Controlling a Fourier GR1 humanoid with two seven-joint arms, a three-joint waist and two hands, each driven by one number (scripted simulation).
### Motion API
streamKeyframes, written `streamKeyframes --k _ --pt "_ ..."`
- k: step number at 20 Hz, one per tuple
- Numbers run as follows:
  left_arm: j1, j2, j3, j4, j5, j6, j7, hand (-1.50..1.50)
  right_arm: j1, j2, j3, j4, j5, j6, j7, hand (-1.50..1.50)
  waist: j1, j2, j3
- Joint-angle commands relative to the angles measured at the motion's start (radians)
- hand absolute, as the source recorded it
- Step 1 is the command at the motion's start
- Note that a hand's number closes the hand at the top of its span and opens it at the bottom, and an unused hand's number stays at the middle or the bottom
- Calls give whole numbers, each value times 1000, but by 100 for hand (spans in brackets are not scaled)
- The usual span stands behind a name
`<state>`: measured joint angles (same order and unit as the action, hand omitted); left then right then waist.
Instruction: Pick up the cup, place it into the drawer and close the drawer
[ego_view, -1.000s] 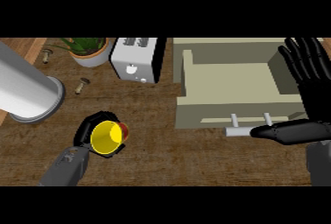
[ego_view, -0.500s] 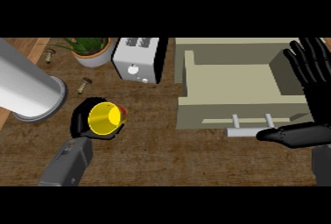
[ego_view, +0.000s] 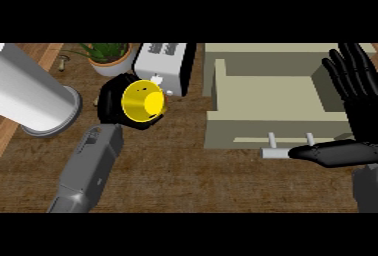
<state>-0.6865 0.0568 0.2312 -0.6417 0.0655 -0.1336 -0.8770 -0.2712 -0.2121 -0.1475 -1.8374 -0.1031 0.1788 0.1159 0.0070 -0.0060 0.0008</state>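
As seen from above, looking steeply down, a wooden counter (ego_view: 207, 182) fills the view, and two robot arms come in from the lower edge.

On the left side, the left hand (ego_view: 112, 99) is black, at the end of a grey forearm, and its fingers are curled round a yellow cup (ego_view: 144, 102). That cup is tipped so that its open mouth faces up toward the viewer (the yellow inside is plain to see). It sits in the hand just in front of a white toaster (ego_view: 162, 65) and well to the left of the drawer, not inside it.

Right of centre, a pale beige drawer (ego_view: 244, 135) stands pulled open, its inside bare and its bar handle (ego_view: 279, 152) pointing toward the robot.

At the right edge, the right hand (ego_view: 360, 102) is open, with its fingers straight and spread, pointing away from the robot along the drawer's right side. Its thumb reaches leftward across the right end of the handle; whether it touches the handle cannot be told.

Behind the cup, to the toaster's left, is a potted plant (ego_view: 109, 56). A large silver cylinder (ego_view: 37, 100) lies at far left, near the left forearm.
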Motion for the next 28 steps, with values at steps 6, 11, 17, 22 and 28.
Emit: streamKeyframes --k 6,11,17,22,28 --pt "-201 -56 -183 -233 81 210 351 150 44 -3 -17 -24 -12 11 -19 -150 -20 -1 0" --pt "-328 -56 -193 -249 38 277 520 150 32 1 2 -49 12 -3 7 -150 -16 3 -1" --pt "-562 -57 -267 2 106 434 605 150 35 -7 -24 -5 -29 32 -44 -150 -52 13 0" --pt "-629 -57 -347 195 156 490 597 150 -33 8 25 4 -9 25 -20 -150 -91 25 1" --pt "-665 -57 -440 310 203 456 650 150 -49 -2 9 5 -46 46 -21 -150 -133 34 1"
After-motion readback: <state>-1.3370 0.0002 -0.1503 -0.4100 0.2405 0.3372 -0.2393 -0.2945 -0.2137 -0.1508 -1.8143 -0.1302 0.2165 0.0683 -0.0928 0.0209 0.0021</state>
